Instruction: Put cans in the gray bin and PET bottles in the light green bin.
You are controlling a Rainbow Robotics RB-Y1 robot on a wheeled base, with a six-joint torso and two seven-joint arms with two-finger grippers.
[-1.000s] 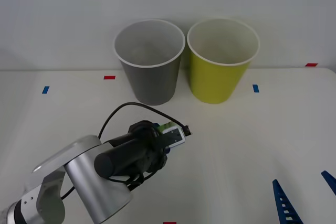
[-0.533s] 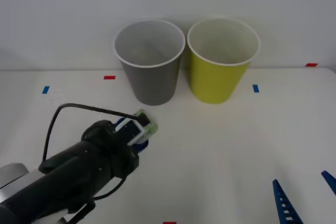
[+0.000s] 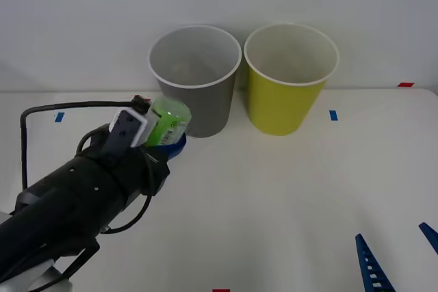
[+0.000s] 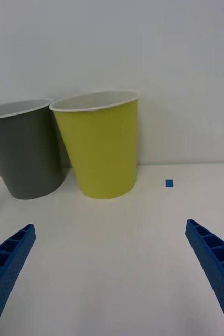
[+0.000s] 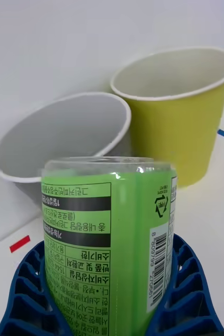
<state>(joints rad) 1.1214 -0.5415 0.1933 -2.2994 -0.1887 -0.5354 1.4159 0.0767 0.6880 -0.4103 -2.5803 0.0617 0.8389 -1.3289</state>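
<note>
Left wrist view, ribbed blue left pincer (image 5: 112,294), glossy green-labelled PET bottle (image 5: 109,247)

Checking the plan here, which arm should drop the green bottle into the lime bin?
Left. Its pincer is shut on the bottle, raised beside the gray bin, one bin short of the light green bin. The right pincer is open at the table's near right.

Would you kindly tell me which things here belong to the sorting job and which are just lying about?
Job: PET bottle in the left end effector; light green bin; gray bin.
Lying about: red and blue tape marks on the table.
</note>
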